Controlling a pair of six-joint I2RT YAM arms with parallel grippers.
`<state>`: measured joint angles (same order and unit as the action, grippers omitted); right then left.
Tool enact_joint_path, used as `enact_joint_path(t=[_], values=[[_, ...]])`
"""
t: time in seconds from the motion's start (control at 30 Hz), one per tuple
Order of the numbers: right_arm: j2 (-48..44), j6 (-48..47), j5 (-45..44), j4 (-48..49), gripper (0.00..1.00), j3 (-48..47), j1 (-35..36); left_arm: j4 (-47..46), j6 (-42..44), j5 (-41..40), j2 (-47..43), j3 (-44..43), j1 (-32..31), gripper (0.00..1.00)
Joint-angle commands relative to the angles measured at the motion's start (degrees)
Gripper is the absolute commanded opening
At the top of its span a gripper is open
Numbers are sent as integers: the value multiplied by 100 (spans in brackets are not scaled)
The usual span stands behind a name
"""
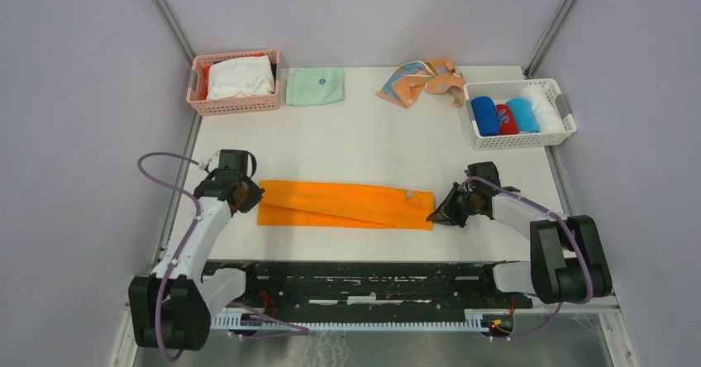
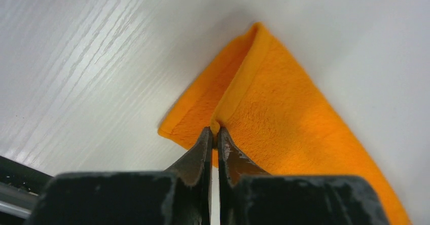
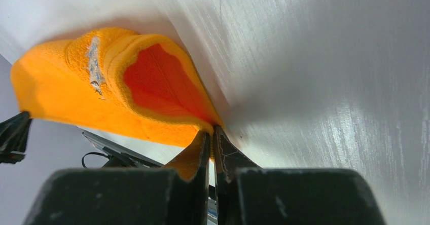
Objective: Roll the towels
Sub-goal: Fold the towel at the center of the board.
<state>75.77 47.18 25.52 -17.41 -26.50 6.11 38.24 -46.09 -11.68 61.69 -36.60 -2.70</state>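
The orange towel point(image 1: 343, 204) lies folded into a long strip near the front of the tabletop point(image 1: 372, 144), not yet rolled; the left claw point(image 2: 215, 132) pinches its left end and the right claw point(image 3: 211, 133) its right end; the peach towel point(image 1: 422, 82) sits crumpled at the far edge; several rolls already rest in the white basket point(image 1: 517, 142), and 3 towels still lie on the table.

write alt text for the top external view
The left gripper and right gripper pinch opposite ends of an orange towel folded into a strip on a table. Behind it: a pink basket, a mint cloth, a patterned towel and a white basket of rolled towels.
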Motion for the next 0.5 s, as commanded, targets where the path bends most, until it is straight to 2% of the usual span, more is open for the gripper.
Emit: enact_joint_path(t=[0.0,0.1,0.23,0.47], values=[[156,-148,-1041,-199,10,-26,-5,602,-139,-211,-805,-557,32,3],[140,-156,-1031,-223,10,-46,-9,754,-395,94,-1149,-236,12,3],[138,-173,-973,-272,10,-97,-5,486,-705,379,-1228,287,6,3],[20,-223,-1043,-448,11,-207,-5,452,-1310,1,-996,815,7,3]])
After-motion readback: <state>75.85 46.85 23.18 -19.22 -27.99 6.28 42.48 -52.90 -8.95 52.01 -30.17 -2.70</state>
